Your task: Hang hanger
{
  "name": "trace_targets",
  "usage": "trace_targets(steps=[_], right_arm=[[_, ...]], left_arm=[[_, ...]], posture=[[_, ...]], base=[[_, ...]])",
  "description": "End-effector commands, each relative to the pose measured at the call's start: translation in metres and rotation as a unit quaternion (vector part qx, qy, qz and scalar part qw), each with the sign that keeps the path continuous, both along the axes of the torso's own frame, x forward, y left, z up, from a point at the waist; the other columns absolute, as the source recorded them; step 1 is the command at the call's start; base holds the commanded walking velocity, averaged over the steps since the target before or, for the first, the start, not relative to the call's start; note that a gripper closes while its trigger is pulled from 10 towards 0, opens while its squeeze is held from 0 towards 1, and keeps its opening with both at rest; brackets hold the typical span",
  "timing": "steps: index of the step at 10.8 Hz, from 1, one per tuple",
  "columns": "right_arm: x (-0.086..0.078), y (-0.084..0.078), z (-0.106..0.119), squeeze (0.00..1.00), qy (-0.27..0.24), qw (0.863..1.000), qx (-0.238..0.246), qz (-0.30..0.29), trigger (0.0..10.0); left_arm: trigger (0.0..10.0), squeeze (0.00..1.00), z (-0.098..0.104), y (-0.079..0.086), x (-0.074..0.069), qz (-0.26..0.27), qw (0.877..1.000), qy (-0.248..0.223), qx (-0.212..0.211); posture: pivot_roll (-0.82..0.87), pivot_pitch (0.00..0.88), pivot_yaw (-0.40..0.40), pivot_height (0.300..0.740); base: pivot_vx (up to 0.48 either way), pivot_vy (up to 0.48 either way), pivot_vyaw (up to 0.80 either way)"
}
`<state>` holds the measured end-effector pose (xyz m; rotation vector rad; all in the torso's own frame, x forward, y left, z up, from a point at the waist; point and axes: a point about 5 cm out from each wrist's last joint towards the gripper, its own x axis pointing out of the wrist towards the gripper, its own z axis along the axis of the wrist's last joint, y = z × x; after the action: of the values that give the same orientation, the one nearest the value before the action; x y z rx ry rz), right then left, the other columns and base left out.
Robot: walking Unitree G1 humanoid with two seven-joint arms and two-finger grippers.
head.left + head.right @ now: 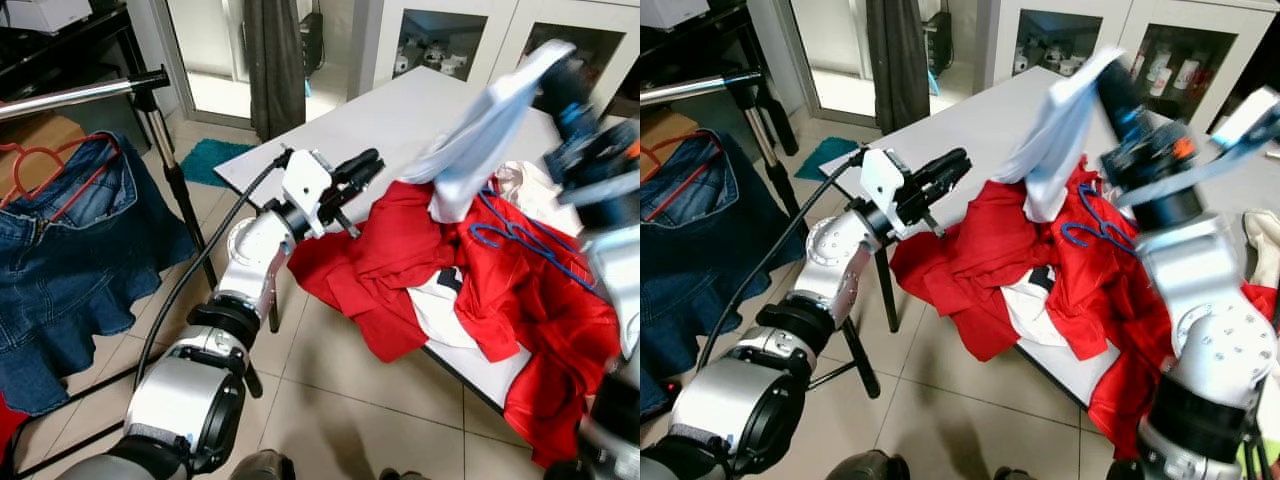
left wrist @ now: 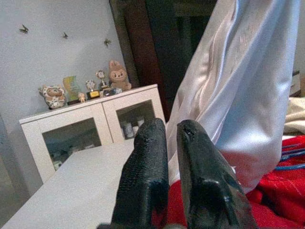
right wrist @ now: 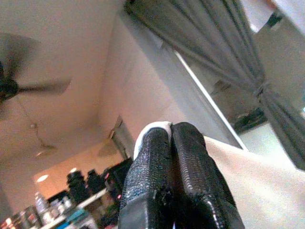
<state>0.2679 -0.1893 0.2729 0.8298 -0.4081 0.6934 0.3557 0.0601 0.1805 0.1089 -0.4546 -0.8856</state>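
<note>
Left gripper (image 1: 362, 168), fingers pressed together and empty, waits beside the red clothes (image 1: 400, 270) on the table (image 1: 400, 110). Right gripper (image 1: 1110, 85) pinches a white garment (image 1: 480, 140), lifting it above the table, probably to free the blue hanger (image 1: 510, 235).

denim skirt (image 1: 70, 250) on a rail (image 1: 80, 95); red clothes (image 1: 400, 260) heaped on a white table (image 1: 400, 115)

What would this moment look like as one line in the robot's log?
right gripper: shut on white garment, lifted over table | left gripper: shut, empty, beside red clothes | blue hanger: on pile
</note>
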Motion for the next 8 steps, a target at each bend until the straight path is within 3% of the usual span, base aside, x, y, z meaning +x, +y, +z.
trace_targets(steps=[1,2,3,4,5,6,7,8], right_arm=[[-0.007,0.01,0.003,0.0,-0.018,0.999,-0.016,0.031,10.0],[-0.013,0.021,-0.001,0.0,-0.02,0.997,-0.037,0.061,10.0],[-0.014,0.022,-0.001,0.0,-0.022,0.997,-0.036,0.065,10.0],[-0.013,0.022,0.0,0.0,-0.022,0.997,-0.035,0.063,10.0],[-0.013,0.023,0.0,0.0,-0.023,0.997,-0.036,0.064,10.0],[-0.016,0.025,0.004,0.0,-0.034,0.996,-0.036,0.075,10.0],[-0.019,0.028,0.006,0.0,-0.041,0.995,-0.035,0.088,10.0],[-0.021,0.029,0.006,0.0,-0.043,0.994,-0.035,0.095,10.0]], left_arm=[[10.0,1.0,-0.002,0.003,-0.002,-0.005,1.0,0.003,-0.01],[10.0,1.0,-0.004,0.007,-0.002,-0.016,0.999,0.023,-0.035],[10.0,1.0,-0.006,0.008,-0.003,-0.024,0.998,0.033,-0.041],[10.0,0.0,-0.014,0.007,-0.007,-0.045,0.998,0.042,-0.023],[10.0,0.0,-0.019,0.006,-0.01,-0.056,0.997,0.044,-0.011],[10.0,0.66,-0.022,0.006,-0.013,-0.062,0.997,0.034,0.016],[10.0,0.93,-0.02,0.007,-0.011,-0.045,0.998,0.021,0.026],[10.0,0.57,-0.019,0.007,-0.01,-0.038,0.999,0.015,0.031]], posture=[[0.02,0.005,0.047,0.74],[0.03,0.006,0.045,0.74],[0.03,0.006,0.045,0.74],[0.03,0.005,0.044,0.74],[0.03,0.005,0.041,0.74],[0.03,0.003,0.04,0.74],[0.03,0.002,0.04,0.74],[0.03,0.002,0.04,0.74]], base=[[0.0,0.0,0.0],[0.0,0.0,0.0],[0.0,0.0,0.0],[0.0,0.0,0.0],[0.0,0.0,0.0],[0.0,0.0,0.0],[0.0,0.0,0.0],[0.0,0.0,0.0]])
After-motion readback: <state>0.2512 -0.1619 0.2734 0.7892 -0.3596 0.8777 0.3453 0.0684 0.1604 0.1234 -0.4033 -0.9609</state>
